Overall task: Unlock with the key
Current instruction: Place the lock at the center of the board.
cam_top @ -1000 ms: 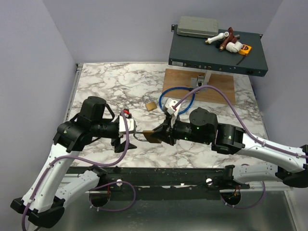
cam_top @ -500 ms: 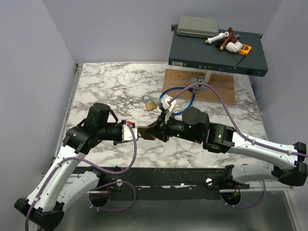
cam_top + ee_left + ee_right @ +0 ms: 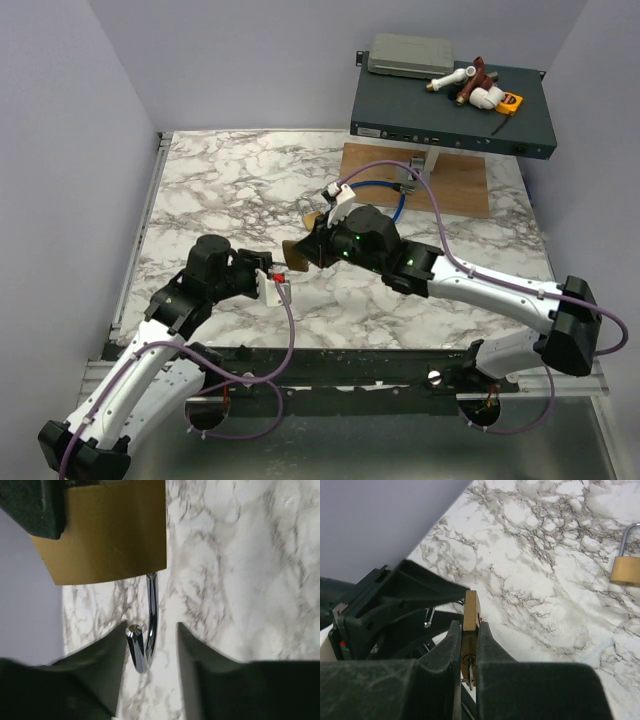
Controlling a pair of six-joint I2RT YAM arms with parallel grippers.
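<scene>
The rectangular brass padlock (image 3: pixel 471 611) is clamped in the right fingers (image 3: pixel 451 647); its silver shackle (image 3: pixel 151 610), apparently sprung free, is flanked by parted left fingers (image 3: pixel 95 660).

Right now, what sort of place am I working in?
Probably a lab test cell, not a home or shop: a marble-patterned tabletop boxed in by plain lavender panels, with a rack-mount electronics unit at the far right carrying loose pipe fittings.

Marble table (image 3: pixel 220 180) — blue cable (image 3: pixel 401 203), wooden board (image 3: pixel 460 185)
</scene>
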